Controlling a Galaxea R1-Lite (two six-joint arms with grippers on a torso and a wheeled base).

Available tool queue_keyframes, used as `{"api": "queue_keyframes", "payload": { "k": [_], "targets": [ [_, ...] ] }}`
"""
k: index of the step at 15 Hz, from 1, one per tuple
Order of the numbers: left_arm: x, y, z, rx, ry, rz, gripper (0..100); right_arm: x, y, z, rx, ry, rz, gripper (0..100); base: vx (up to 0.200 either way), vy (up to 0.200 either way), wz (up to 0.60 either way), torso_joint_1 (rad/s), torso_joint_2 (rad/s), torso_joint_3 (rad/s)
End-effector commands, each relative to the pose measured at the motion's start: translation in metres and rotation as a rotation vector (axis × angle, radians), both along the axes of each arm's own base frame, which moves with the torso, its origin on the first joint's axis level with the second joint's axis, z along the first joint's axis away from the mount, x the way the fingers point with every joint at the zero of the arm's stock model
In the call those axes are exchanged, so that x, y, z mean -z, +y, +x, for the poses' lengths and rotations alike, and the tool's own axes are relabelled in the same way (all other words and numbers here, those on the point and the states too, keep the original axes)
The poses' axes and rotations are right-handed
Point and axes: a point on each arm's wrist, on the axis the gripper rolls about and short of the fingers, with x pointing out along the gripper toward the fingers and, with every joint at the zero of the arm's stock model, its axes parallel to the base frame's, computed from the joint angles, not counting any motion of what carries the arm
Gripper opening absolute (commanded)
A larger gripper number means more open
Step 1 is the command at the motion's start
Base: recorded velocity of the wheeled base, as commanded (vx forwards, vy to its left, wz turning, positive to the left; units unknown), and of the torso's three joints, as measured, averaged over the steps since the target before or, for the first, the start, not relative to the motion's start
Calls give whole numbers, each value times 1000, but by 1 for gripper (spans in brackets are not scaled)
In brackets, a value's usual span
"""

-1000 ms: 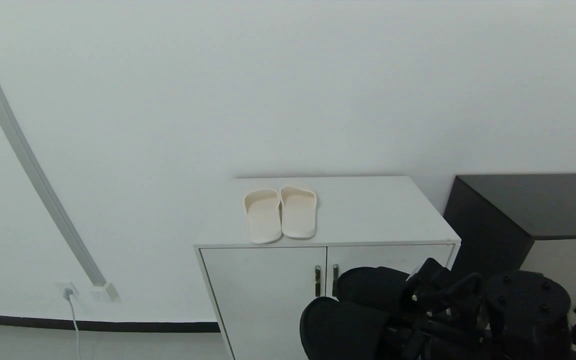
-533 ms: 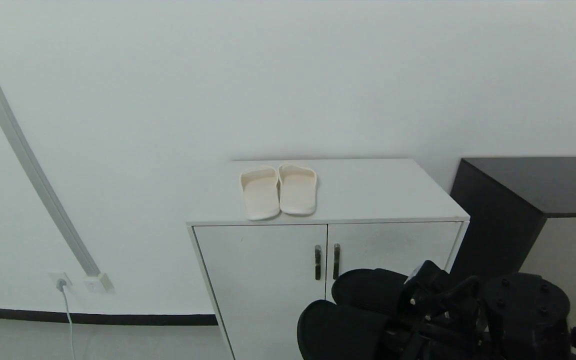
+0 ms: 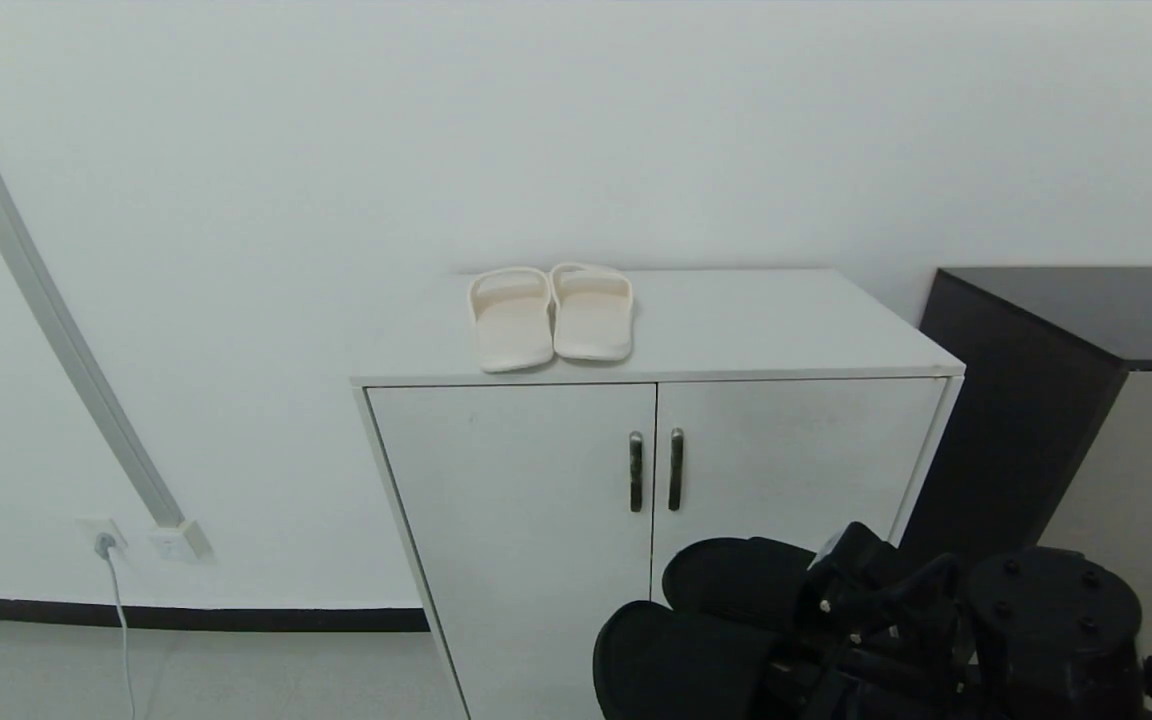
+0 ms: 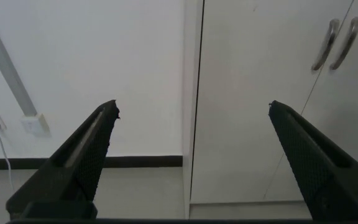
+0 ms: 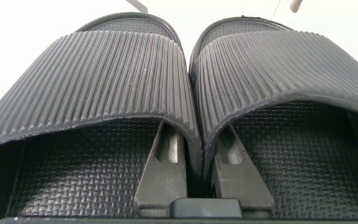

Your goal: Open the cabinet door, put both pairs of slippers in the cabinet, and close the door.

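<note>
"Holding anything on your right side?"

"Yes. My right gripper (image 5: 197, 149) carries the black slippers (image 5: 123, 81), a ribbed pair side by side. One of my fingers (image 5: 163, 168) sits inside each slipper, and together they pinch the two adjoining side walls. Seen from my head, the pair hangs low in front of the right door (image 3: 796, 450) of the white cabinet (image 3: 786, 330), below the handles (image 3: 636, 472). Whether it touches the door, I cannot tell."

"And your left side?"

"My left gripper (image 4: 192, 106) holds nothing. Its two dark fingers are spread wide, aimed at the cabinet's left edge, where the left door (image 4: 253, 112) sits beside the pale wall."

"Where is the other pair?"

"The cream slippers (image 3: 591, 320) lie flat on the cabinet top, just beside each other, on its left half. Their straps point to the back edge by the wall. The left one's heel reaches the front edge, above the left door."

"Is the cabinet open?"

"No. Both doors are shut, and the two dark upright handles stand just beside each other at the middle seam."

"Anything else nearby?"

"A black cabinet (image 3: 1016, 420) stands just beside the white one's right edge. On the wall to the left, a grey conduit (image 3: 36, 290) slants down to a small box. A wall socket (image 3: 101, 540) sits beside that box, and a cable (image 3: 119, 620) hangs from it."
</note>
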Motion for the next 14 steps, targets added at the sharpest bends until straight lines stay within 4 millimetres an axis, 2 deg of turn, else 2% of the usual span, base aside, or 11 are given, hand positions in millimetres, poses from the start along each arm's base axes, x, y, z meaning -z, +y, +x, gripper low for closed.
{"api": "queue_keyframes", "payload": {
  "k": [1,8,14],
  "targets": [
    [0,0,0,-1,1,0,100,1,0,-1,-4,-3,-8,0,0,0,0,-173,486,325],
    [0,0,0,-1,1,4,100,5,0,-1,-6,5,-24,0,0,0,0,-136,477,337],
    [0,0,0,1,1,4,100,7,-1,-1,-7,12,-30,0,0,0,0,-59,404,336]
  ]
}}
